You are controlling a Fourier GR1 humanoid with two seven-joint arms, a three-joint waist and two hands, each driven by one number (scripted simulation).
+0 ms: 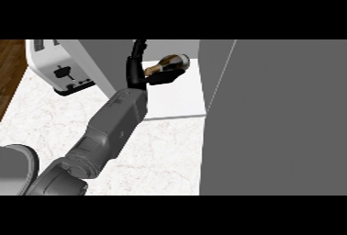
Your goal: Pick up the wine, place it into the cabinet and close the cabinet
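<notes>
The one hand (pixel 157 75) in view is black, at the end of a grey forearm that rises from the lower left edge; from this view alone it cannot be told whether it is the left or the right. Its fingers are spread open beside the wine (pixel 166 63), a brown bottle lying tilted with a rounded end pointing up and right. The hand covers only the lower side of the bottle, so much of it shows, with that brown, glossy end. No other hand shows.

The wine lies on the white shelf (pixel 177 98) of the cabinet, near the shelf's back. The cabinet door (pixel 284 119) stands open as a large grey panel filling the right side; its edge runs just beside the shelf's right edge and hides whatever lies behind it. A grey wall of the cabinet (pixel 102 64) bounds the shelf on the left, and the forearm crosses the shelf's front left corner.

A white toaster (pixel 59 69) stands on the marble counter (pixel 163 151) at upper left, cut off at the top. Bare counter lies in front of the shelf. A grey rounded shape at lower left is too cut off to name.
</notes>
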